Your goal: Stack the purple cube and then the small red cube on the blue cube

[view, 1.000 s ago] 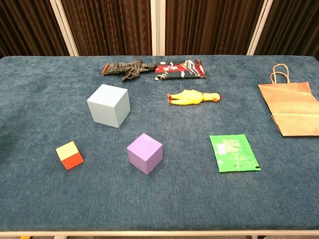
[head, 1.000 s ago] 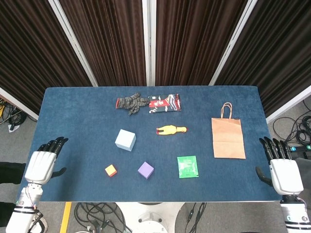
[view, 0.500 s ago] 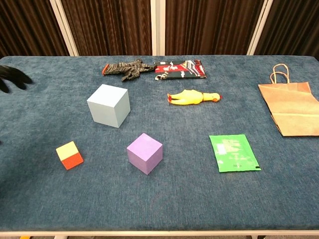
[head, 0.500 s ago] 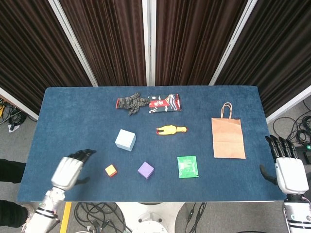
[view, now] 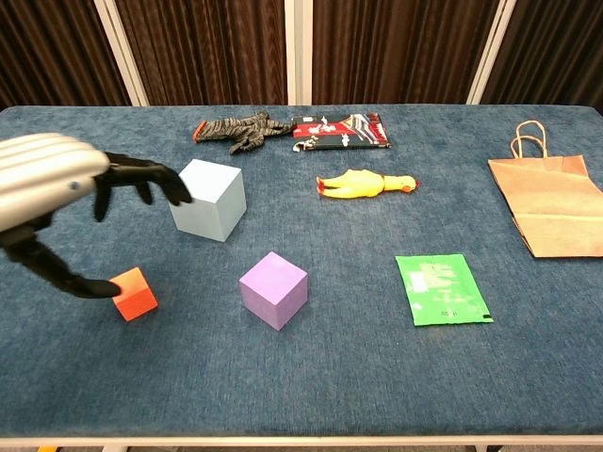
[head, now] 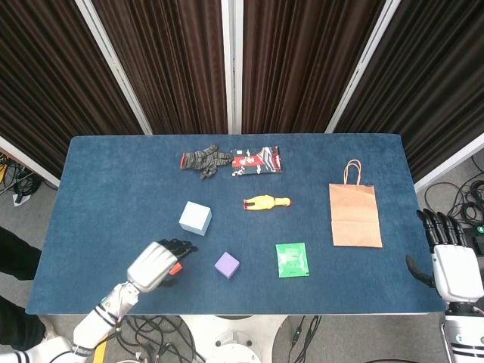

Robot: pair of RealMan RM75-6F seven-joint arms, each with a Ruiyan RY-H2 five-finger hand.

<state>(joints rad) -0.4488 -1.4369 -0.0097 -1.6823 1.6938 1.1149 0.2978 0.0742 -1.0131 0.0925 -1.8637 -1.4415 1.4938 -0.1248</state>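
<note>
- Stacking has not begun, by my reading: the blue cube, purple cube and small red cube each sit alone on the surface, none on top of another.
- Blue cube stands left of centre, the purple one nearer the front edge and to its right, the red one at front left; all are apart from each other.
- Left hand hovers over the red cube, fingers spread, thumb low beside the cube's left face; whether it touches I cannot tell, and nothing is held.
- Right hand rests off the surface's right edge, fingers extended and apart, holding nothing.
- Cubes have no long axis; the purple one sits turned, a corner edge facing the robot, so a grasp must match its faces.
- Both placements remain, purple first.
</note>
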